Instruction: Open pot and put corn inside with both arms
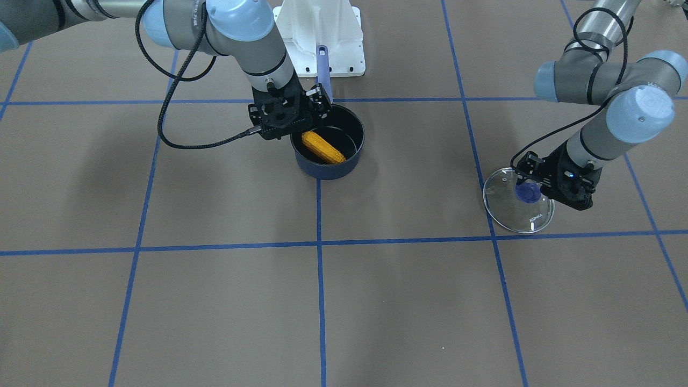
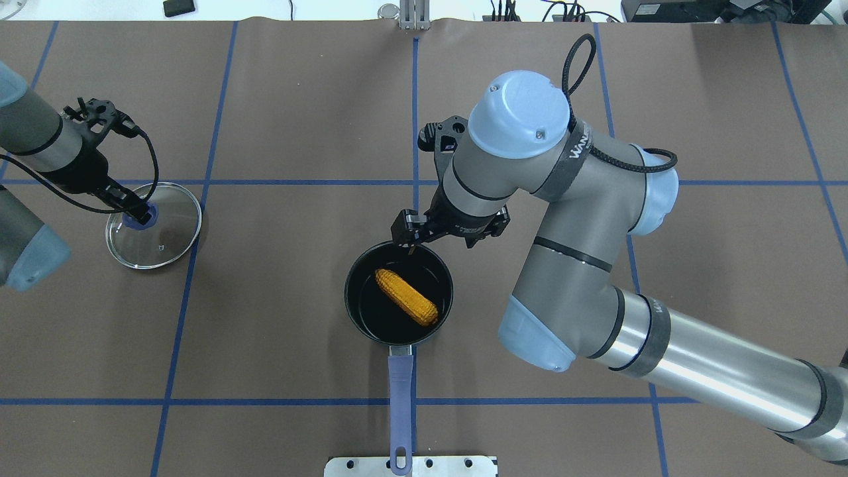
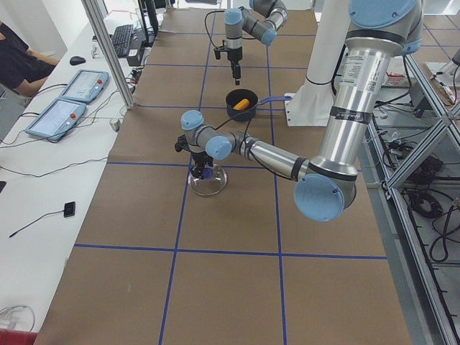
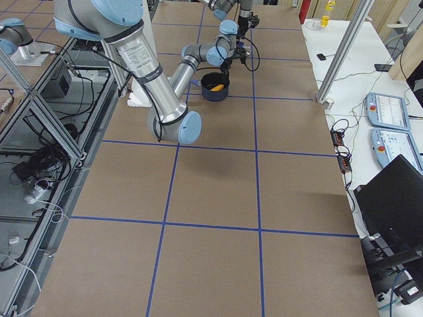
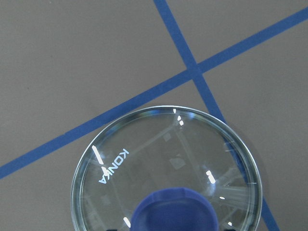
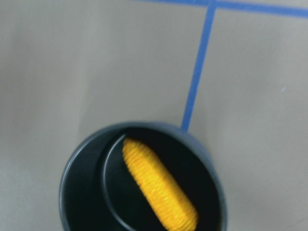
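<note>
The dark navy pot (image 1: 328, 166) stands open at mid-table, its periwinkle handle (image 2: 400, 391) pointing toward the robot's base. The orange-yellow corn (image 2: 406, 297) lies slantwise on the pot's black bottom and also shows in the right wrist view (image 6: 159, 190). My right gripper (image 1: 309, 115) hovers empty over the pot's far rim and looks open. My left gripper (image 2: 138, 212) is opening at the blue knob (image 5: 175, 211) of the clear glass lid (image 2: 169, 232), which rests on the table far to the pot's left.
A white mount plate (image 1: 322, 37) sits at the table's near edge, just behind the end of the pot's handle. Blue tape lines cross the brown table mat (image 2: 278, 331). The right arm's elbow reaches over the table beside the pot.
</note>
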Controlling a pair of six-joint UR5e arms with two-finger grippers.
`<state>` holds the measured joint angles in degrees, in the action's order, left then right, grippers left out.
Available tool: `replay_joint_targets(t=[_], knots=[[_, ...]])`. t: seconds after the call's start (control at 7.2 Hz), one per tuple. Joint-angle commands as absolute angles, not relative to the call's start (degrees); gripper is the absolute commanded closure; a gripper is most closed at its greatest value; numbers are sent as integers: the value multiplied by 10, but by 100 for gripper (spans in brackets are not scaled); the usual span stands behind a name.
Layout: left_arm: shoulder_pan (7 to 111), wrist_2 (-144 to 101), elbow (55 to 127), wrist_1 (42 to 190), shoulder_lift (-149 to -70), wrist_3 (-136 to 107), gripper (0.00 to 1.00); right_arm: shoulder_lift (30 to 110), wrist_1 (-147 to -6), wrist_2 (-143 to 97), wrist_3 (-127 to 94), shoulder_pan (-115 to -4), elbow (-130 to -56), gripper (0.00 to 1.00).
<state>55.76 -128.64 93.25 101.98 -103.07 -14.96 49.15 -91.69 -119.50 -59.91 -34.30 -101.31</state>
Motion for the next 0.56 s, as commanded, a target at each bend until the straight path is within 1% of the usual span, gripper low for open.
replay_joint_targets(t=[0.0, 0.14, 0.42], knots=[[602, -1308, 936, 1020, -1031, -147, 1, 503, -920, -1233, -599, -400, -1022, 0], [647, -1364, 935, 1020, -1026, -145, 1, 523, -922, -1211, -597, -439, -1027, 0], [735, -1424, 936, 1020, -960, -44, 1, 559, -924, -1154, -506, -508, -1022, 0]])
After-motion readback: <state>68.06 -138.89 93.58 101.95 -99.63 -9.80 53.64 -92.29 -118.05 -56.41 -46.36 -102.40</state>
